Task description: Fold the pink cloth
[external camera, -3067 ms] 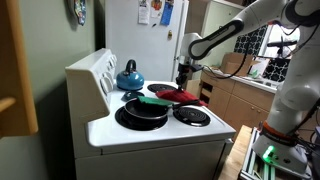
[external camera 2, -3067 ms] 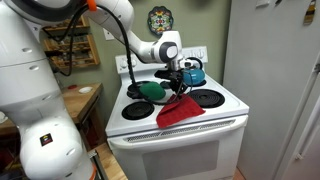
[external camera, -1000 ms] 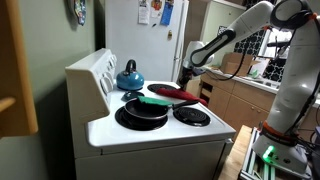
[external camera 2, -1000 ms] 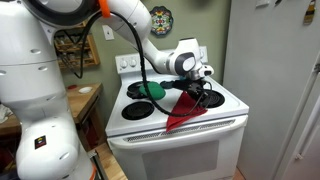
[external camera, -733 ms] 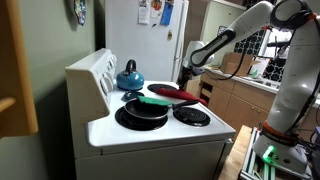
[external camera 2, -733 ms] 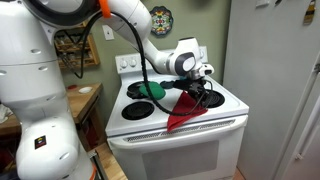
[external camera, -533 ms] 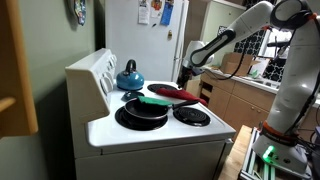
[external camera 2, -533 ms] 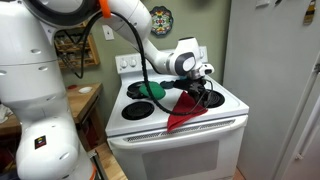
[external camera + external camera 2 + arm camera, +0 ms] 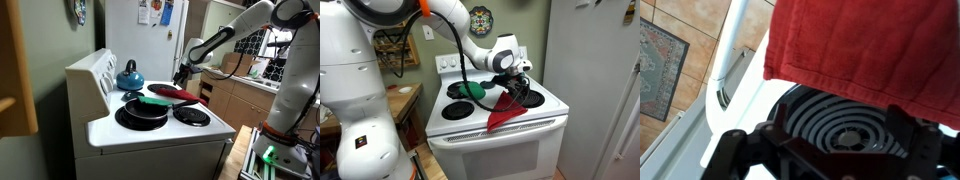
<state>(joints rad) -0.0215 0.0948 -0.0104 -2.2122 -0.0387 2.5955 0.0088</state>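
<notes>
The pink cloth (image 9: 181, 95) lies on the stove's burners, seen in both exterior views. There it forms a pink triangle (image 9: 505, 109) whose point hangs over the stove's front edge. In the wrist view the cloth (image 9: 870, 45) fills the top, with a black coil burner (image 9: 845, 118) bare below it. My gripper (image 9: 181, 73) hovers above the burner beside the cloth. Its fingers (image 9: 770, 135) stand wide apart with only the burner between them, so it is open and holds nothing.
A black frying pan (image 9: 143, 111) with a flat green piece (image 9: 153, 100) on it sits beside the cloth. A blue kettle (image 9: 129, 75) stands at the stove's back, the fridge (image 9: 150, 40) behind it. A rug (image 9: 660, 60) lies on the floor below.
The gripper was shut on the cloth's corner a second ago. It has since opened, let the cloth go and risen slightly. The cloth has shifted and changed shape.
</notes>
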